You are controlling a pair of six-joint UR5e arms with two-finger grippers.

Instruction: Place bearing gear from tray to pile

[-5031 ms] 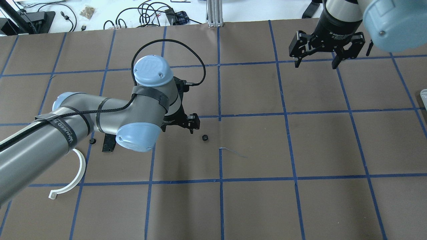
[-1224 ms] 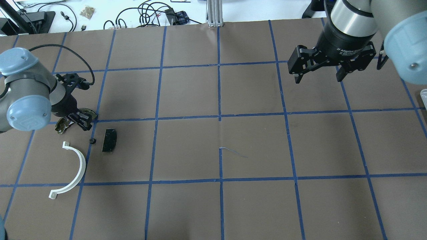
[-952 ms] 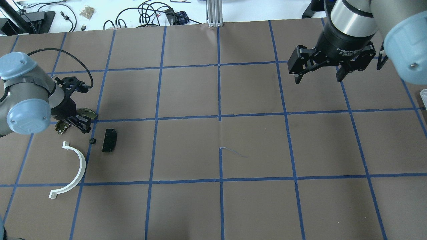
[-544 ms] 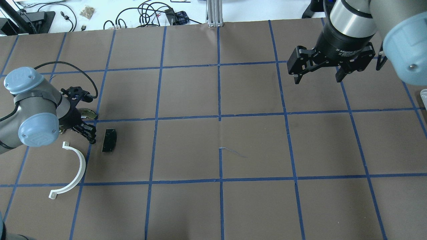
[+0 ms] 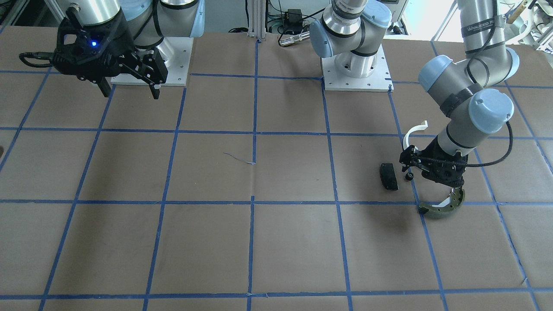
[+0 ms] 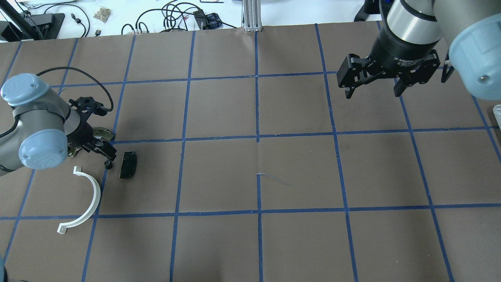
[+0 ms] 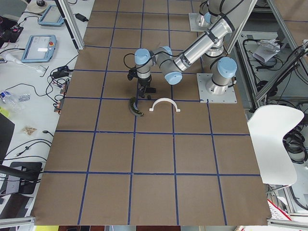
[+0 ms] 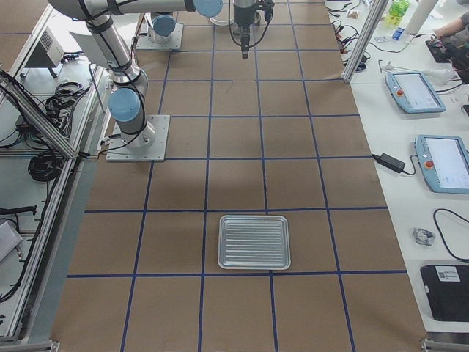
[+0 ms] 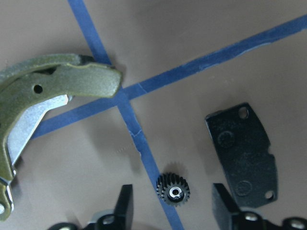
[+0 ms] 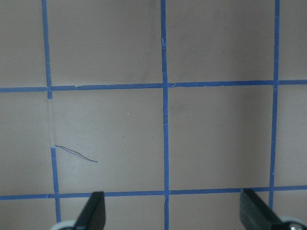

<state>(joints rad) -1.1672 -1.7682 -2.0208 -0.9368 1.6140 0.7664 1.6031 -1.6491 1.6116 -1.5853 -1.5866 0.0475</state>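
Moved toward 12 o'clock in the overhead view since half a second earlier, the left gripper (image 9: 171, 191) had uncovered the bearing gear (image 6: 108, 165), which it then hid. The gear lay flat on another gear on a blue tape line of the bench (image 6: 297, 176), between the jaws, which stood apart and clear of it. The black pad (image 6: 128, 165) lay just beside it at 3 o'clock, the olive shoe (image 9: 53, 91) near at 11 o'clock, and the white half-ring (image 6: 88, 196) at 7 o'clock. With the tray (image 8: 254, 242) well apart and apparently bare, the placement was judged complete, though whether this gear had just been released could not be confirmed.

The left wrist pointed steeply down, with the gripper low over the pile. The right gripper (image 6: 372, 93) hung raised at the bench's 1 o'clock, jaws wide apart and empty.
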